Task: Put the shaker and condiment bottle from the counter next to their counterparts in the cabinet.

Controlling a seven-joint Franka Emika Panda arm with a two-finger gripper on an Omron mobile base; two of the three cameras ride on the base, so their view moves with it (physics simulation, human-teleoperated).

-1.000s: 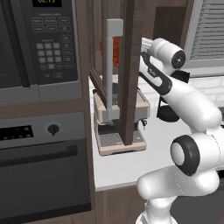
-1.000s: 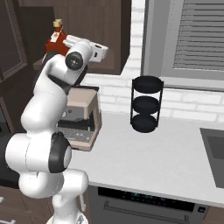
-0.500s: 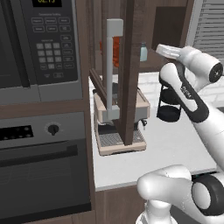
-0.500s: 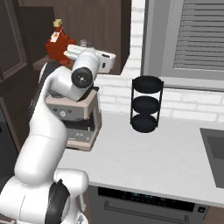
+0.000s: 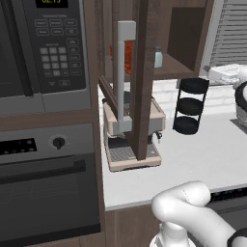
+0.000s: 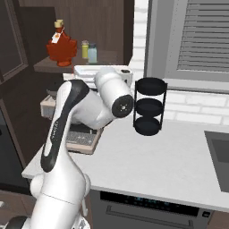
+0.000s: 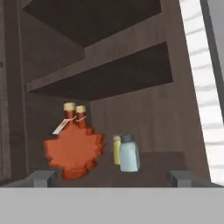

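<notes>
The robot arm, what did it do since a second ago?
The arm pulled back from the cabinet toward the window side, its jaws wide open and empty. The condiment bottle and shaker stayed on the shelf beside their counterparts; the black rack stayed put.

The cabinet [image 7: 144, 127] shelf carries two leaf bottles [image 7: 72, 151], a yellow shaker [image 7: 116, 150] and a blue shaker [image 7: 129, 154]; the counter [image 6: 179, 156] bears a black rack [image 6: 149, 106].

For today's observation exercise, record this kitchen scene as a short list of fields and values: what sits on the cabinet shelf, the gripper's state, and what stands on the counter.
cabinet shelf: holds leaf-shaped bottles and shakers
condiment bottle: upright, a second cap just behind it
shaker: upright, right of the bottles, beside a yellow shaker
gripper: open, holding nothing, facing the shelf
counter: black tiered rack, coffee machine
</notes>
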